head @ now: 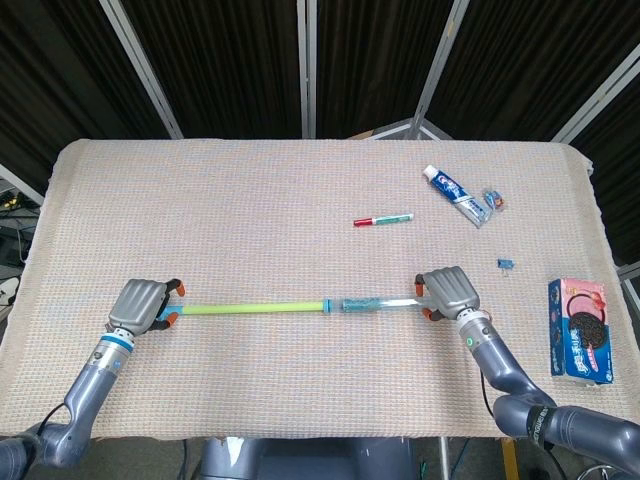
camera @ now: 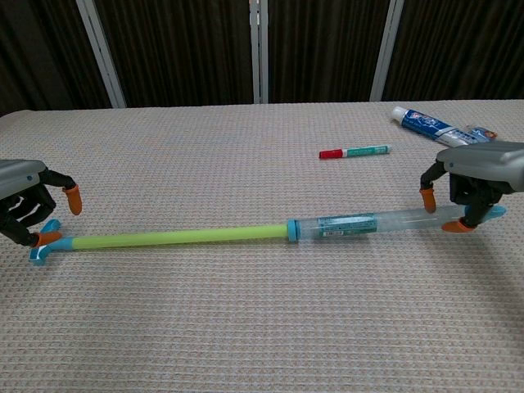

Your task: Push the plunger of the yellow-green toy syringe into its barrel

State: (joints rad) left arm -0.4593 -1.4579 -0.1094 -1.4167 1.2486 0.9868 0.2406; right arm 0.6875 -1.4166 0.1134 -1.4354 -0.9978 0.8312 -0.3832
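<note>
The toy syringe lies left to right across the cloth-covered table. Its yellow-green plunger rod (head: pixel 250 307) (camera: pixel 172 238) is pulled far out of the clear barrel (head: pixel 375 303) (camera: pixel 360 221). My left hand (head: pixel 140 303) (camera: pixel 24 209) sits at the rod's blue T-handle (camera: pixel 39 248). Its fingers are spread around the handle, with one orange fingertip (camera: pixel 49 237) touching it. My right hand (head: pixel 447 291) (camera: pixel 479 172) is at the barrel's far end and pinches the tip between orange-tipped fingers (camera: pixel 427 199).
A red marker (head: pixel 383 219) (camera: pixel 354 151) and a toothpaste tube (head: pixel 455 195) (camera: pixel 426 124) lie behind the syringe. A small blue piece (head: pixel 506 264) and a cookie box (head: pixel 580 328) sit at the right edge.
</note>
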